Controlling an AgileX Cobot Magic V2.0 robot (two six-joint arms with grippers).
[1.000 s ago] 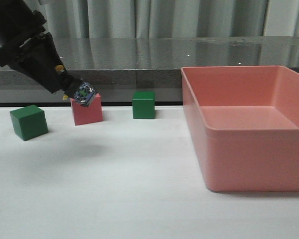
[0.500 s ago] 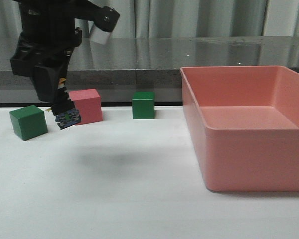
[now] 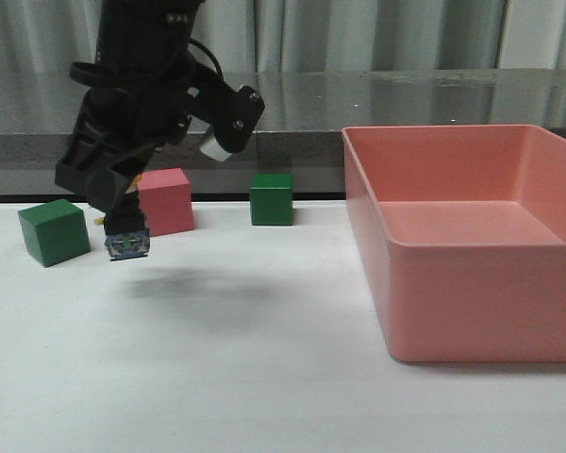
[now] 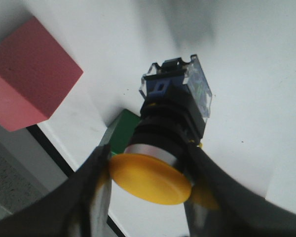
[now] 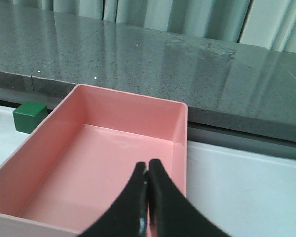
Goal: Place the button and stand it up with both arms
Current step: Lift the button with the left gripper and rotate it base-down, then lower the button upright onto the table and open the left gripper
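Observation:
My left gripper [image 3: 123, 219] is shut on the button [image 3: 127, 244] and holds it a little above the white table, its bluish base pointing down, in front of the pink cube [image 3: 166, 201] and right of a green cube [image 3: 54, 231]. In the left wrist view the fingers [image 4: 91, 182] clamp the yellow cap of the button [image 4: 173, 123]; the gripper [image 4: 150, 170] points at the table. My right gripper [image 5: 147, 173] is shut and empty, hovering over the pink bin [image 5: 113, 148]. The right arm is out of the front view.
A second green cube [image 3: 272, 198] stands at the back middle and shows in the right wrist view [image 5: 29, 116]. The large pink bin [image 3: 472, 250] fills the right side. The pink cube [image 4: 29, 84] and a green cube [image 4: 123, 131] lie under the left wrist.
My left arm has turned, bringing the button from a tilt near the pink cube's top to a base-down pose lower, near the table.

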